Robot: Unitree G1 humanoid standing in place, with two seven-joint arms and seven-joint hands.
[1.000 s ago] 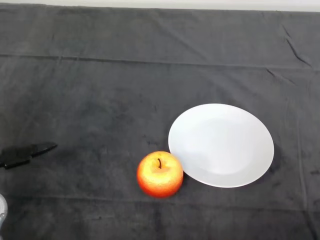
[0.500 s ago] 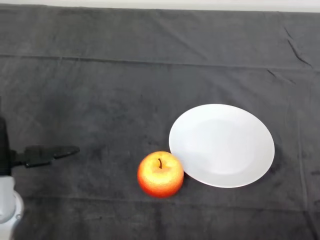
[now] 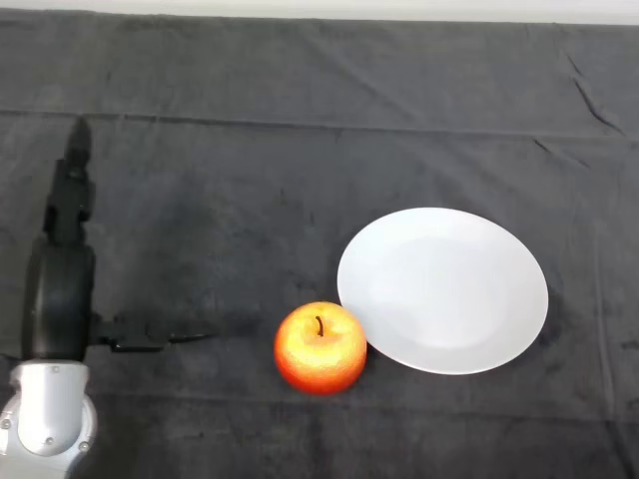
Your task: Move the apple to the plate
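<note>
A red and yellow apple (image 3: 319, 347) with a dark stem sits on the dark cloth, just touching the lower left rim of a white plate (image 3: 443, 289). The plate holds nothing. My left hand (image 3: 60, 299) is at the left, well apart from the apple. Its fingers (image 3: 72, 195) point straight away up the table and its thumb (image 3: 150, 337) reaches right toward the apple, stopping short of it. The hand is open and holds nothing.
The dark cloth (image 3: 300, 150) covers the whole table, with creases along the far side and at the upper right.
My left hand has come in from the lower left edge and moved right toward the apple. Its fingers now show, stretched up the table. The apple and plate have not moved.
</note>
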